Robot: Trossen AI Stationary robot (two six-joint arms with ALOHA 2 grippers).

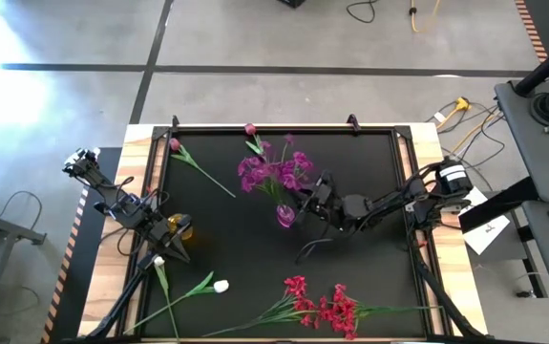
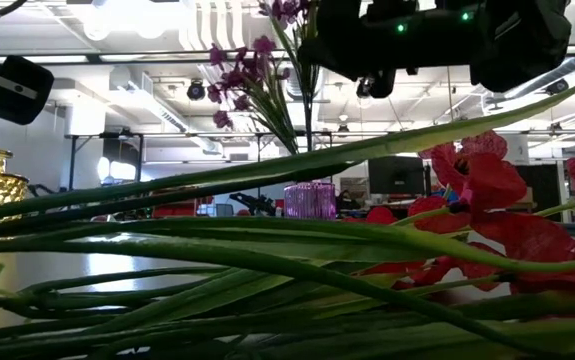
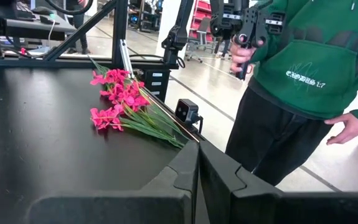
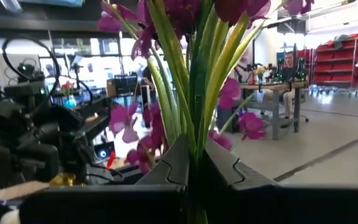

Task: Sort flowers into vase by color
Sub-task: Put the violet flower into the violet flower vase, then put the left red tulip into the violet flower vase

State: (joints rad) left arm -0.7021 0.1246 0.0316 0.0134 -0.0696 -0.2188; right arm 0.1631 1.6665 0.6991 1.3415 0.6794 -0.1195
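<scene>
The purple blossom bunch (image 1: 274,172) stands with its green stems in a purple vase (image 1: 285,216) at mid-table; it also shows in the low view (image 2: 252,85) above that vase (image 2: 310,198). My right gripper (image 1: 308,201) is shut on its stems. My left gripper (image 1: 162,244) is shut and empty beside a gold vase (image 1: 180,227). Two pink tulips (image 1: 174,145) (image 1: 250,129) lie at the far edge. Two white tulips (image 1: 221,286) (image 1: 158,260) and the red blossom stems (image 1: 322,308) lie near the front edge. My right gripper pinches the bunch's green stems (image 4: 194,134) between its two fingers, below the blossoms and above the vase. The fingers come level from the table's right and lie across the stems. The bunch stands nearly upright, leaning toward the far edge, with its lower ends in the purple vase.
The red stems (image 3: 119,99) lie close to the table's front edge, their green stalks (image 2: 267,250) filling the low view. A person in a green hoodie (image 3: 309,62) stands just beyond that edge. Bare black mat (image 1: 245,258) lies between the vases and the front flowers.
</scene>
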